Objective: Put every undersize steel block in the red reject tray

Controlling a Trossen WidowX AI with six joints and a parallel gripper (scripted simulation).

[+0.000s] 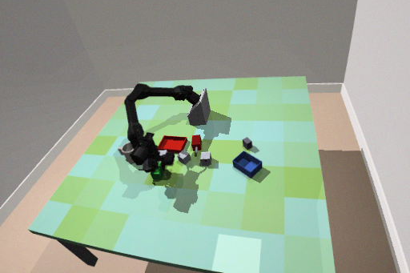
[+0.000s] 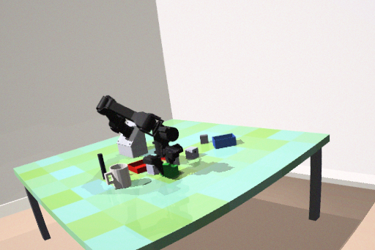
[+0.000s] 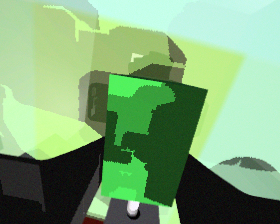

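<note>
Wrist view: the green gauge (image 1: pixel 158 172) (image 2: pixel 170 170) (image 3: pixel 148 140) partly hides a steel block (image 3: pixel 146 215).

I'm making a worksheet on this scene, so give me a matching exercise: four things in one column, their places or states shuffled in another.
1. Green gauge
2. Blue tray
3. Red tray
4. Mug

A. light grey, with a handle
B. held in the hand
C. beside a small dark grey cube
D. shallow, set aside for rejects

Pairs: 1-B, 2-C, 3-D, 4-A
</note>
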